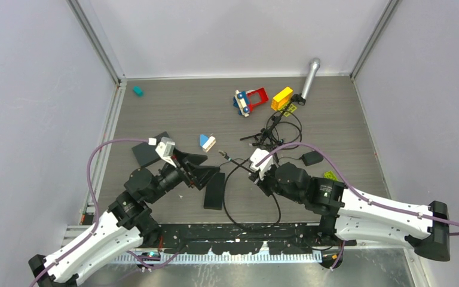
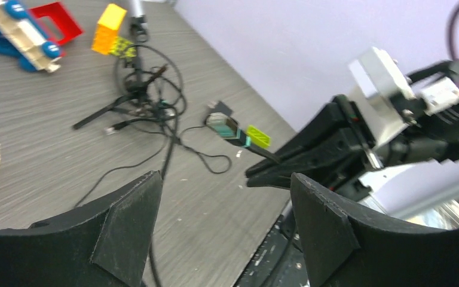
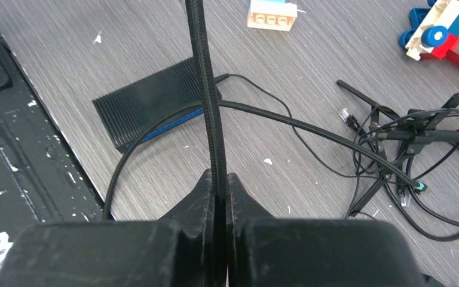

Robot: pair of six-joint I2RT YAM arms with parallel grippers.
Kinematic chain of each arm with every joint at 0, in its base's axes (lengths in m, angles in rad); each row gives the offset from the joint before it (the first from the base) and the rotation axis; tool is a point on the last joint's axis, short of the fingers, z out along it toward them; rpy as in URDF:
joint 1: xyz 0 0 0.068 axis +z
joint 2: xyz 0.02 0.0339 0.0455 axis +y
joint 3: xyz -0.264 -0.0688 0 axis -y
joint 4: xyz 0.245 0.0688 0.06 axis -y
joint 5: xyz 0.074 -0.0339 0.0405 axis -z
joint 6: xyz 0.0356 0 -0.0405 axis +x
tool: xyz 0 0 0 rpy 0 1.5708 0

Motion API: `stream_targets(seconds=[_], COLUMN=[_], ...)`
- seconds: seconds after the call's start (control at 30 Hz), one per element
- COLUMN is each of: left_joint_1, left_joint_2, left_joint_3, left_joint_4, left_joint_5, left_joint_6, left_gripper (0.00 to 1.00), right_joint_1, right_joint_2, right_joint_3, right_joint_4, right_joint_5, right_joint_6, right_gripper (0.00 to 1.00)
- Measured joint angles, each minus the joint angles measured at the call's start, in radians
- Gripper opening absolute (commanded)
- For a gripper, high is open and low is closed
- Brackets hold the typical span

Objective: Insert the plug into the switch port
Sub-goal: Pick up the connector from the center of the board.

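My right gripper is shut on a black braided cable. The cable ends in a plug with a teal band, held above the table. The plug also shows in the left wrist view, ahead of the right gripper's fingers. In the right wrist view the cable runs up out of frame and the plug is out of view. The switch, a flat black ribbed box, lies on the table between the arms. My left gripper is open and empty, just left of the switch.
A tangle of thin black cables lies behind the right gripper, with a black adapter to its right. A red and blue toy car, yellow brick and silver cylinder sit at the back. A blue-white brick lies mid-table.
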Motion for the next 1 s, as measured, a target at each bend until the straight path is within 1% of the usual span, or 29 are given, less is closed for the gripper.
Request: stream_targets(seconds=[0.17,0.3,0.5,0.67,0.77,0.9,1.0], left_joint_1=[0.0,0.0,0.0,0.0,0.0,-0.002,-0.008], left_joint_2=[0.04,0.085,0.144,0.201,0.242,0.295,0.315], left_joint_3=[0.0,0.0,0.0,0.0,0.006,0.031,0.043], left_joint_4=[0.109,0.215,0.304,0.35,0.366,0.395,0.417], left_joint_5=[0.156,0.228,0.237,0.232,0.231,0.236,0.243], left_joint_6=[-0.016,-0.032,-0.037,-0.06,-0.079,-0.095,-0.107], left_gripper=[0.79,0.79,0.77,0.69,0.67,0.67,0.63], right_joint_1=[0.0,0.0,0.0,0.0,0.0,0.0,0.0], right_joint_2=[-0.024,-0.027,-0.034,-0.074,-0.089,-0.071,-0.048], right_joint_3=[0.0,0.0,0.0,-0.001,-0.004,-0.005,-0.005], right_joint_4=[0.022,0.043,0.084,0.128,0.165,0.187,0.192], right_joint_5=[-0.035,-0.069,-0.108,-0.13,-0.146,-0.163,-0.171], right_joint_6=[0.004,0.014,0.045,0.069,0.084,0.094,0.1], right_gripper=[0.0,0.0,0.0,0.0,0.0,0.0,0.0])
